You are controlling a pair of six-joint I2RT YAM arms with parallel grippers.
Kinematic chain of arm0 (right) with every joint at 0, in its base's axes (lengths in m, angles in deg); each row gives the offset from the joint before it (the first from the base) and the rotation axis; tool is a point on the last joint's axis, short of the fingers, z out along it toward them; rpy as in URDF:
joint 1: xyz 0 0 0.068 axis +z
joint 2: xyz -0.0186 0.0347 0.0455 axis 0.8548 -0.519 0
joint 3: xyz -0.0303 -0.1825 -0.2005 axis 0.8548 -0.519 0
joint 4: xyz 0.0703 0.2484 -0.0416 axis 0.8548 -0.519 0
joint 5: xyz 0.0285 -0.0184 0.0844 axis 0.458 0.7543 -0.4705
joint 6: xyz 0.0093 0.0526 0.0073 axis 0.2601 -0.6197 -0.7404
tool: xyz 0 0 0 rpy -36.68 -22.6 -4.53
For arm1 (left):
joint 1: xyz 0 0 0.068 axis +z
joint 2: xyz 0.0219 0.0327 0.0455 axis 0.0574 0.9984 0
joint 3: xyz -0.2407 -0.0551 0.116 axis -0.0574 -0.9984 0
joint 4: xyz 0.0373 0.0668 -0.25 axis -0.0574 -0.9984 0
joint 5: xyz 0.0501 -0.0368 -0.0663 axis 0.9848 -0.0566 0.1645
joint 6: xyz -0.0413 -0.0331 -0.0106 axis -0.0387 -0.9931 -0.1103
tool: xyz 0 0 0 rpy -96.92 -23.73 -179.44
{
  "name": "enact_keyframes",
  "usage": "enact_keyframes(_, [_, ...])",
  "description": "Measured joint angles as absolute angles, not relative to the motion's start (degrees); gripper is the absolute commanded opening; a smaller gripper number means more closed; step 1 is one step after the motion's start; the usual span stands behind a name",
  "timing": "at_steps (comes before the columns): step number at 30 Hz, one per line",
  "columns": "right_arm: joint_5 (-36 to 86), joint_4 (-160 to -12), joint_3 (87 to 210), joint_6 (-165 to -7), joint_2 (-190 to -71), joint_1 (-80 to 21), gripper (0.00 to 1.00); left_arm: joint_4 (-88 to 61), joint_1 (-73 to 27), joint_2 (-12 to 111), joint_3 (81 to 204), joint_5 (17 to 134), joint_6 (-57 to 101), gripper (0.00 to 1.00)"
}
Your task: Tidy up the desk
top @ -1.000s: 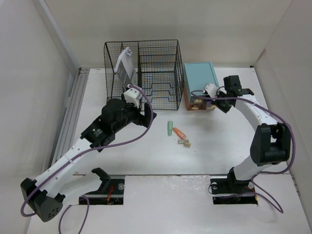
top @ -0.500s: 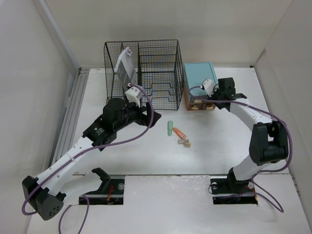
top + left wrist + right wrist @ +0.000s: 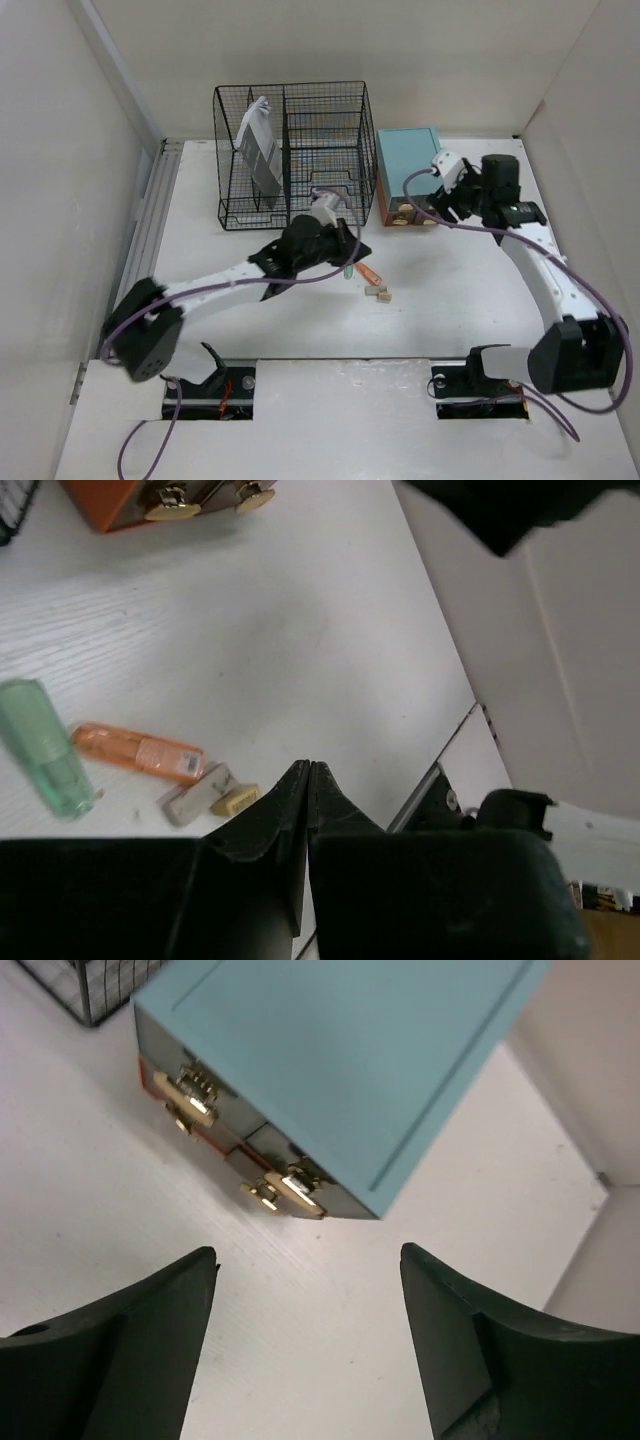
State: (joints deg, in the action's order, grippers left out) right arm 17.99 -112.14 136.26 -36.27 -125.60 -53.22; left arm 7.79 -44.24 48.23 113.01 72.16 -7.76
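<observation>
On the white desk (image 3: 450, 300) lie a green tube (image 3: 45, 745), an orange tube (image 3: 368, 272) and two small eraser-like blocks (image 3: 378, 293). My left gripper (image 3: 347, 252) hovers well above the orange tube and the blocks. In the left wrist view it (image 3: 308, 766) is shut with nothing between its fingers, and the blocks (image 3: 210, 795) lie just left of the tips. My right gripper (image 3: 443, 205) stands open in front of the teal drawer box (image 3: 410, 160). Its fingers (image 3: 308, 1255) are apart over bare desk, short of the gold handles (image 3: 290, 1185).
A black wire-mesh organizer (image 3: 290, 150) stands at the back left of the drawer box, with a grey booklet (image 3: 260, 150) leaning in its left compartment. Walls close in on both sides. The arm bases sit at the near edge.
My left arm has swung right and down toward the small items, and its jaws have shut. My right gripper has opened and drawn back to the right of the drawer box front.
</observation>
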Motion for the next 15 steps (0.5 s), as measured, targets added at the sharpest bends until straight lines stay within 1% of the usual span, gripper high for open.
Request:
enact_keyframes(1, [16.7, -111.7, 136.4, -37.0, -122.9, -54.1, 0.84, 9.0, -45.1, 52.6, 114.9, 72.6, -8.4, 0.0])
enact_keyframes(2, [15.6, -111.3, 136.6, -38.0, -120.6, -54.9, 0.84, 10.4, -45.9, 57.4, 117.2, 73.0, -9.1, 0.0])
enact_keyframes(4, [13.8, -110.3, 137.0, -40.0, -117.4, -56.5, 0.79, 12.6, -46.9, 65.0, 121.1, 73.9, -10.0, 0.0])
enact_keyframes(5, [12.8, -109.9, 137.2, -41.6, -116.5, -57.4, 0.7, 13.7, -47.3, 68.3, 122.8, 74.4, -10.5, 0.06])
enact_keyframes(7, [10.9, -109.3, 137.8, -44.5, -115.9, -59.0, 0.6, 15.5, -47.8, 73.9, 125.8, 75.5, -11.8, 0.14])
enact_keyframes(8, [10.0, -109.0, 137.9, -45.9, -115.9, -59.8, 0.52, 16.2, -48.0, 76.6, 127.5, 76.3, -12.5, 0.21])
enact_keyframes(9, [9.2, -108.7, 137.9, -47.0, -116.0, -60.4, 0.42, 16.9, -48.2, 78.8, 128.8, 77.1, -13.1, 0.4])
enact_keyframes(11, [7.6, -108.7, 137.9, -49.6, -116.3, -61.7, 0.41, 18.2, -48.5, 82.4, 130.4, 79.4, -14.6, 0.52])
enact_keyframes(12, [7.0, -108.7, 137.9, -50.7, -116.3, -62.2, 0.41, 18.7, -48.6, 83.9, 131.0, 80.8, -15.4, 0.55])
enact_keyframes(13, [6.3, -108.7, 137.9, -51.5, -116.3, -62.7, 0.41, 19.1, -48.7, 85.0, 131.3, 81.9, -16.0, 0.63])
enact_keyframes(14, [5.8, -108.5, 137.9, -52.4, -116.2, -63.1, 0.41, 19.4, -48.8, 86.2, 131.7, 83.1, -16.5, 0.67])
enact_keyframes(15, [5.2, -108.3, 137.9, -53.4, -116.1, -63.4, 0.41, 19.9, -48.8, 87.3, 132.1, 84.4, -17.4, 0.67])
